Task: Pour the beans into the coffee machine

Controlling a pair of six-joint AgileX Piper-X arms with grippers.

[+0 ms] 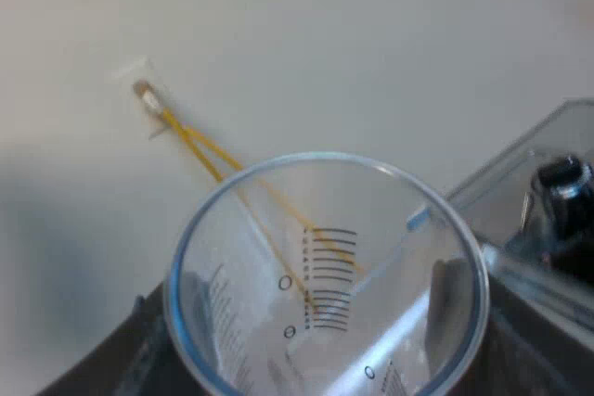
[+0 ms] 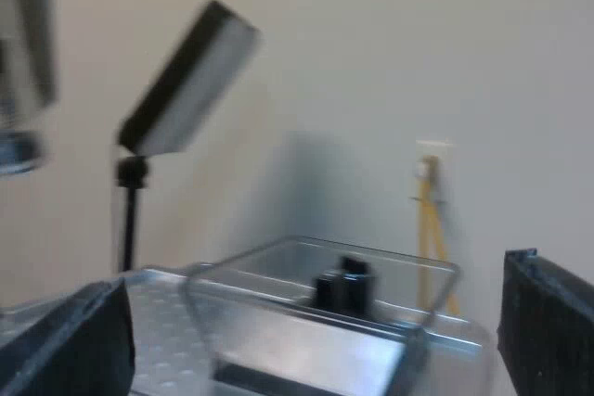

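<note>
My left gripper is shut on the clear measuring glass, whose open rim faces the camera. Black scale marks show on its wall, and I see no beans inside it. The glass is tipped close beside the clear bean hopper, which has a black knob inside. My right gripper is open, its black fingers spread wide apart and holding nothing. It hovers near the bean hopper, which sits on the machine's metal top.
A pale wall stands behind the machine, with a yellow cable taped to it. The cable also hangs beyond the hopper. A flat lamp panel on a thin black stand rises near the machine's top.
</note>
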